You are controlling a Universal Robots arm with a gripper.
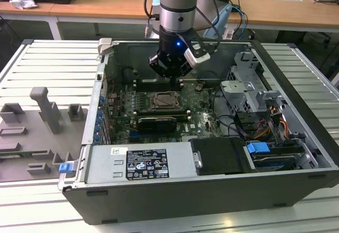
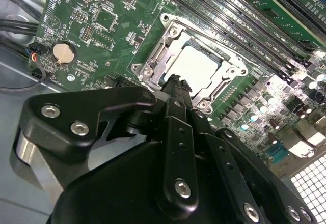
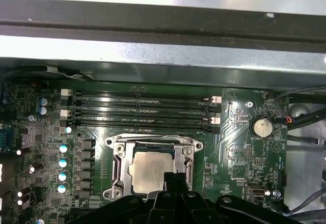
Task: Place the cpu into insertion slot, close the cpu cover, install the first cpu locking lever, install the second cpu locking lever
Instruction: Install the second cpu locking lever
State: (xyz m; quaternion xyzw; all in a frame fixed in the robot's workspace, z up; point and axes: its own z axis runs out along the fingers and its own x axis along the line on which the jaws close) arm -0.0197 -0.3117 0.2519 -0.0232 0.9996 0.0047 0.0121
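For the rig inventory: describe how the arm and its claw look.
The arm is a grey and silver cylinder with a lit blue light near the wrist. The claw is matte black, built of bolted linkage bars with silver screws. Dark cables loop beside the arm.

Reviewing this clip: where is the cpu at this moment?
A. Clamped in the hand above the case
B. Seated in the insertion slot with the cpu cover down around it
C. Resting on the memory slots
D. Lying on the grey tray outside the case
B: in both wrist views the pale cpu lies in the insertion slot, framed by the silver cpu cover, with the hand just above its edge.
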